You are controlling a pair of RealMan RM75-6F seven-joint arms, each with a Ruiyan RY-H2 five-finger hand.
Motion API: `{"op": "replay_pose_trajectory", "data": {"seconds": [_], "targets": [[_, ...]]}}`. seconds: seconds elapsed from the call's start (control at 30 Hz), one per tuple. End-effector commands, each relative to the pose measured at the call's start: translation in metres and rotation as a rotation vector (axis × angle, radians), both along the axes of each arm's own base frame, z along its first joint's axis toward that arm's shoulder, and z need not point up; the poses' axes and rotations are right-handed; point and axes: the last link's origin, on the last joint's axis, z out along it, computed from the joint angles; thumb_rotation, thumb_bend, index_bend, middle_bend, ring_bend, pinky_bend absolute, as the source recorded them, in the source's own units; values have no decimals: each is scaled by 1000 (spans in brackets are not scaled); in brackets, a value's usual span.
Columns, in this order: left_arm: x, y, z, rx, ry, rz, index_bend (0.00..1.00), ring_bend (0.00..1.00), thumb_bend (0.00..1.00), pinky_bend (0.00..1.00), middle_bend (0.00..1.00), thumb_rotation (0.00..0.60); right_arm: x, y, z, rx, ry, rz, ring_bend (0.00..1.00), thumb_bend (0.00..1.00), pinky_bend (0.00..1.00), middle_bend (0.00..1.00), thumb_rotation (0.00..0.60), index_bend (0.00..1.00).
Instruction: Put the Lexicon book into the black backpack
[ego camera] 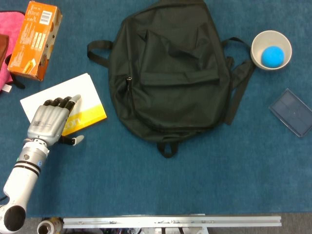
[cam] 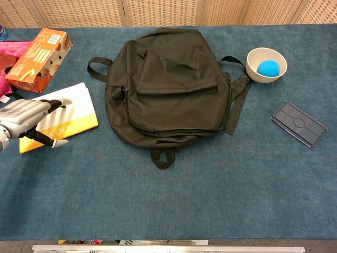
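Note:
The Lexicon book [ego camera: 87,95], white with a yellow band, lies flat on the blue table left of the black backpack [ego camera: 170,73]. The backpack lies flat with its zippers shut as far as I can see. My left hand [ego camera: 50,121] is over the book's near left part, fingers stretched out and thumb spread to the side, covering most of the title. In the chest view the left hand [cam: 25,119] rests on the book [cam: 79,108], at its left part. My right hand is not in view.
An orange carton [ego camera: 35,39] and a pink cloth [ego camera: 10,28] lie at the far left. A white bowl [ego camera: 271,49] with a blue ball and a dark flat case [ego camera: 292,112] are at the right. A metal rail [ego camera: 170,222] runs along the table's near edge.

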Motion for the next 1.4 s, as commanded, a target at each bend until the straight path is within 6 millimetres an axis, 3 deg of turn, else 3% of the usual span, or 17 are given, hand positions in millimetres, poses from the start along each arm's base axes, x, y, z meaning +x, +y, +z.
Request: {"op": "replay_pose_trajectory", "data": {"seconds": [0.03, 0.13, 0.23, 0.27, 1.4], "targets": [[-1, 1, -3, -3, 3, 4, 39, 144, 169, 182, 139, 402, -1, 1, 0, -1, 0, -1, 146, 129, 296, 324, 600, 252], [-1, 3, -5, 1, 0, -9, 32, 142, 169, 182, 137, 425, -1, 1, 1, -4, -1, 0, 146, 129, 296, 324, 600, 252], [-3, 5, -6, 12, -2, -15, 29, 141, 168, 182, 139, 573, -1, 2, 2, -4, -3, -3, 146, 129, 296, 324, 600, 252], [-3, 6, -7, 13, -1, -15, 29, 141, 169, 182, 140, 596, -2, 3, 2, -5, -3, -4, 146, 129, 296, 324, 600, 252], [-7, 15, -17, 29, -36, 31, 36, 146, 170, 189, 169, 600, -6, 15, 8, -17, -18, -26, 153, 129, 323, 324, 600, 252]]}}
